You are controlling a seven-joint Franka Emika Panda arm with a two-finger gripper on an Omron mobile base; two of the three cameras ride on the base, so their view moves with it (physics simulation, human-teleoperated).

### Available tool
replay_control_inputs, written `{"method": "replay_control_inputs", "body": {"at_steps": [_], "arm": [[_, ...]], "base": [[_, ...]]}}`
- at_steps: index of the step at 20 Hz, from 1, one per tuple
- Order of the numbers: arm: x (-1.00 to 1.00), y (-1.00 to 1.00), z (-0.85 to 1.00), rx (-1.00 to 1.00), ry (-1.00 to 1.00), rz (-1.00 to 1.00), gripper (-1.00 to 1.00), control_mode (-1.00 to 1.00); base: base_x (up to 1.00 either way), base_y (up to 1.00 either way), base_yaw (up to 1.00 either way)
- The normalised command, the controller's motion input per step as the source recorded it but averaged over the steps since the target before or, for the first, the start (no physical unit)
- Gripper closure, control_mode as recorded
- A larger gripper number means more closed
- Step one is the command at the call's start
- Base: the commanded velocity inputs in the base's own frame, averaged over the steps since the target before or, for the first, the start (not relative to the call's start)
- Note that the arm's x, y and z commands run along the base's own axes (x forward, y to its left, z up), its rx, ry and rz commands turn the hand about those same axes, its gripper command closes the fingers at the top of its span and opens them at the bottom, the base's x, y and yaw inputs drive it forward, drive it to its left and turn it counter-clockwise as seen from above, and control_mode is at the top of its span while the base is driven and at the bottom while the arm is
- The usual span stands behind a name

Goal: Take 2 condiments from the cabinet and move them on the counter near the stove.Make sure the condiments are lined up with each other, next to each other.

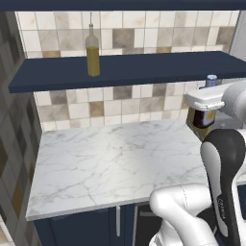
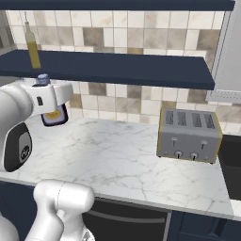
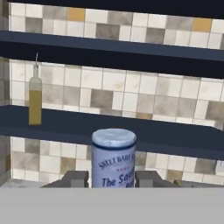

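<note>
Currently held: sauce bottle (image 3: 113,157) — dark red-brown body, blue cap, pale label — clenched between the two fingers of my claw (image 3: 113,179), one finger at each side of it. Its long axis is upright, cap up. It hangs in the air off the shelf, just under the shelf's front edge and above the back of the worktop (image 1: 110,158).

Second item: oil bottle (image 1: 92,52), tall, slim, yellow-olive, standing upright on the navy shelf (image 1: 144,67) toward its left end, well apart from my claw and above it.

Destination: the stove is not visible from here; by my judgement it lies to the right, past the toaster (image 2: 189,134). The coming move turns on this — the bottle must travel right and down to the marble, kept upright, leaving room beside it for the oil bottle to line up.
</note>
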Motion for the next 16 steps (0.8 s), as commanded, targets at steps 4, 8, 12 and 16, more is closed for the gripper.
{"method": "replay_control_inputs", "body": {"at_steps": [4, 8, 12, 16], "arm": [[0.0, 0.0, -0.06, 0.0, 0.04, 0.0, 1.0, -1.0], [0.0, 0.0, -0.01, 0.0, 0.0, 0.0, 1.0, 1.0], [0.0, 0.0, 0.0, 0.0, 0.0, 0.0, 1.0, 1.0], [0.0, 0.0, 0.0, 0.0, 0.0, 0.0, 1.0, 1.0]], "base": [[0.0, 0.0, 0.0], [0.0, 0.0, 0.0], [-0.32, -0.01, -0.02], [-0.58, -0.03, -0.24]]}}
